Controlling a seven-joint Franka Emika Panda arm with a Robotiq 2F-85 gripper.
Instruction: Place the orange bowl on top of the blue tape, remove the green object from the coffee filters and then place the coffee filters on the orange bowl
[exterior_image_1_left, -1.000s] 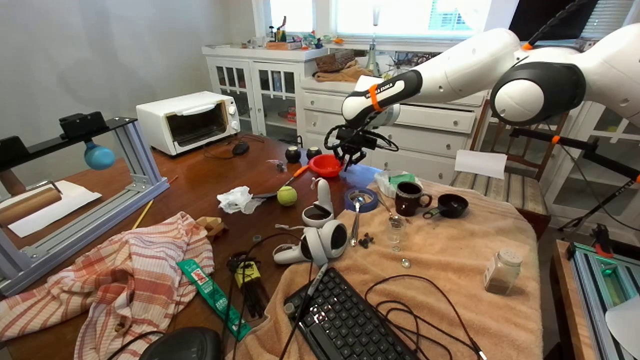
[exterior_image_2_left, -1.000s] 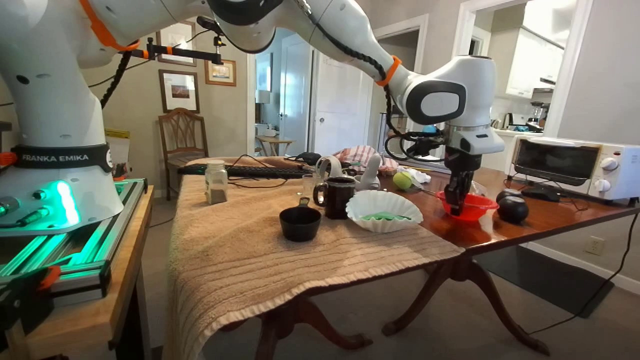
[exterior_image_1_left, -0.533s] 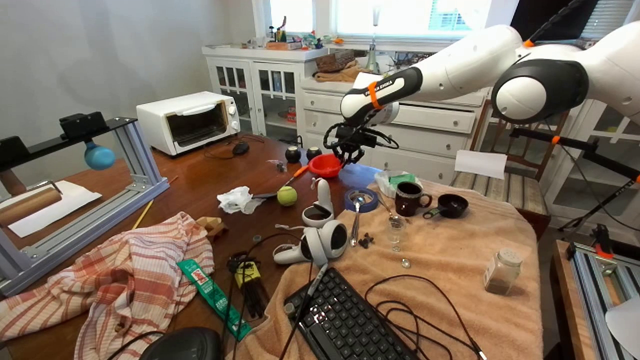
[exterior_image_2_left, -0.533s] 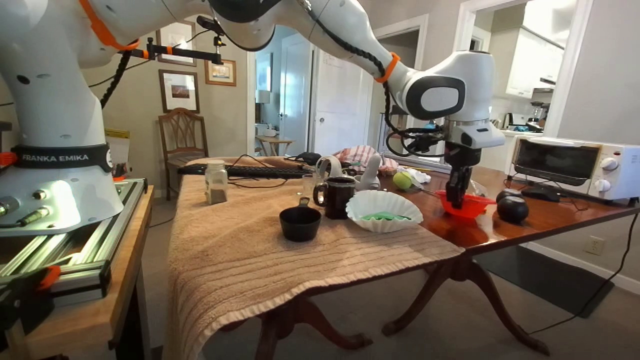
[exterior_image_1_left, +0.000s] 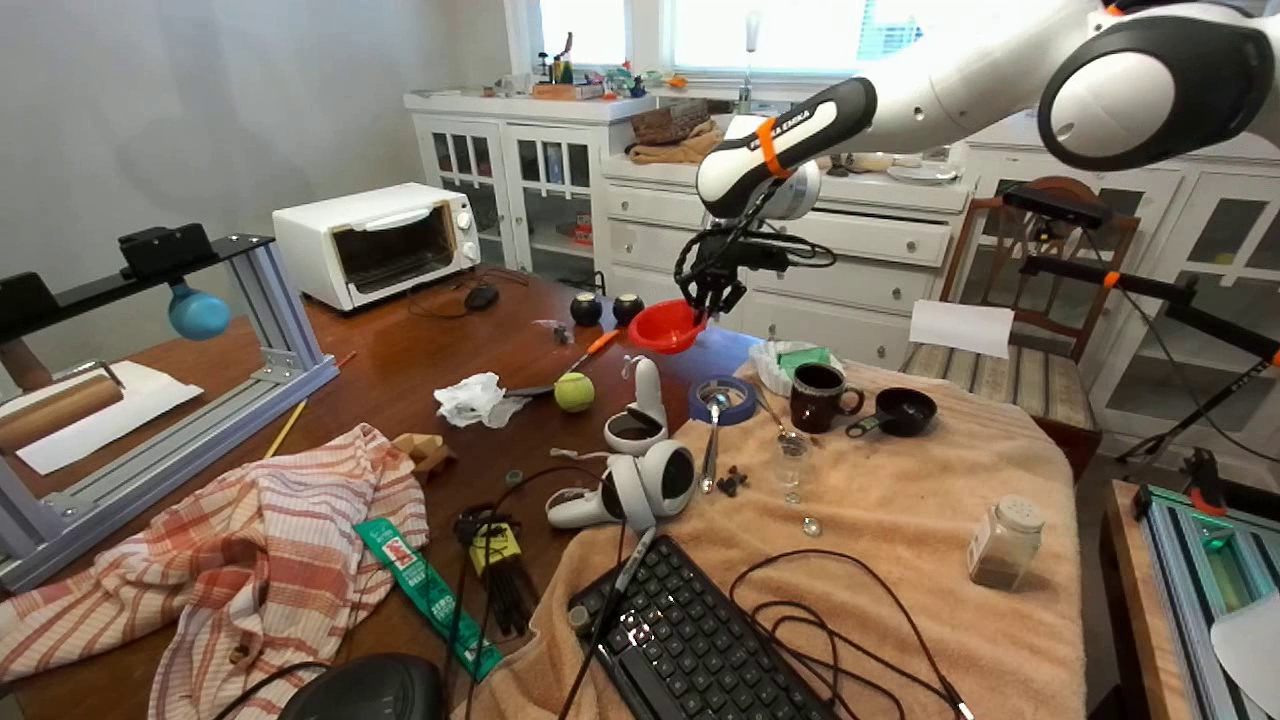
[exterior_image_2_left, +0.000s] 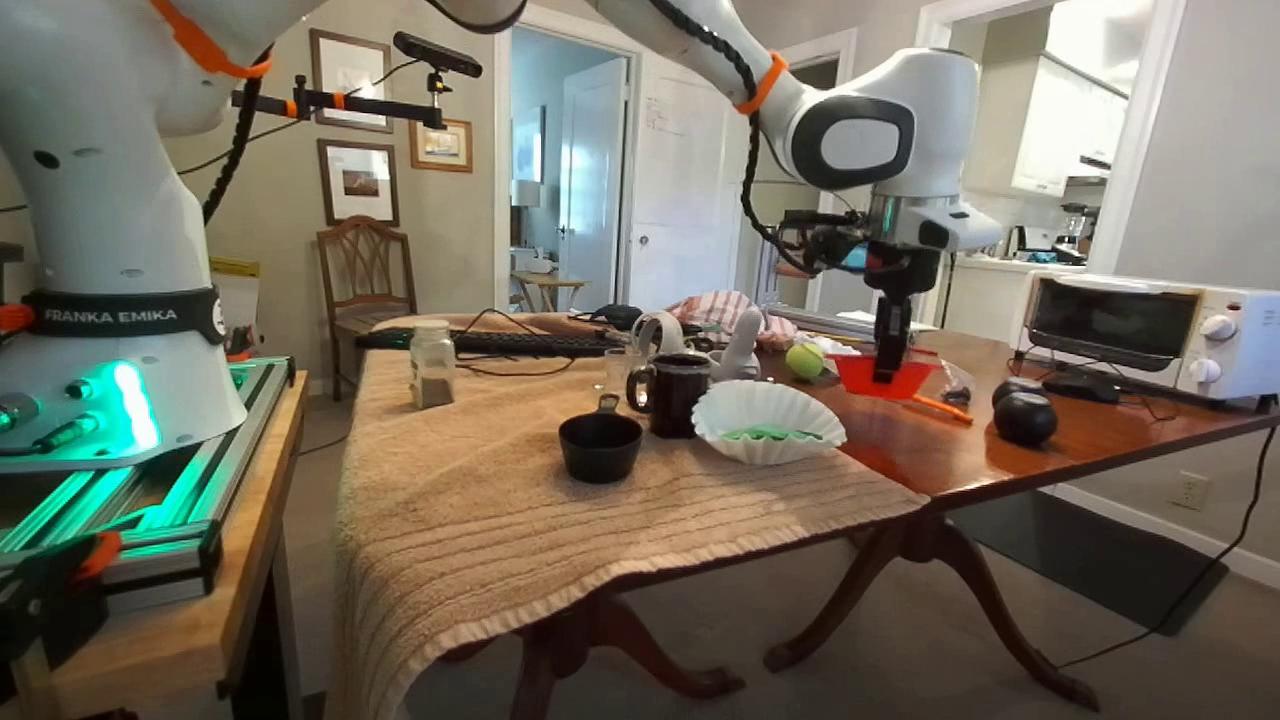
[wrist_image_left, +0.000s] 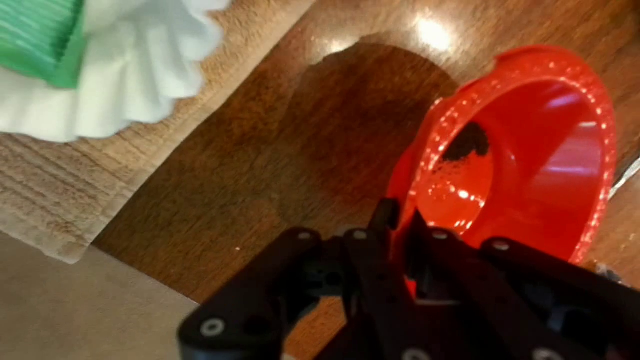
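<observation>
Clamping the wall of the orange bowl, the pincer sets one finger inside the rim and one outside. The bowl is round, glossy red-orange plastic with a flared lip; a dark speckled patch shows on its floor. It hangs tilted from the pincer, above the polished wood tabletop. The roll of blue tape, a flat ring, lies apart from the bowl and the pincer in an exterior view; a metal spoon rests across it. The coffee filters, white paper with fluted walls, sit on the tan terry towel, beside the glossy dark mug. The green object lies inside the filters; its surface appears finely ribbed in the wrist view. The black measuring cup, round with a short handle, stands on the towel near the mug and the filters, well apart from the bowl.
</observation>
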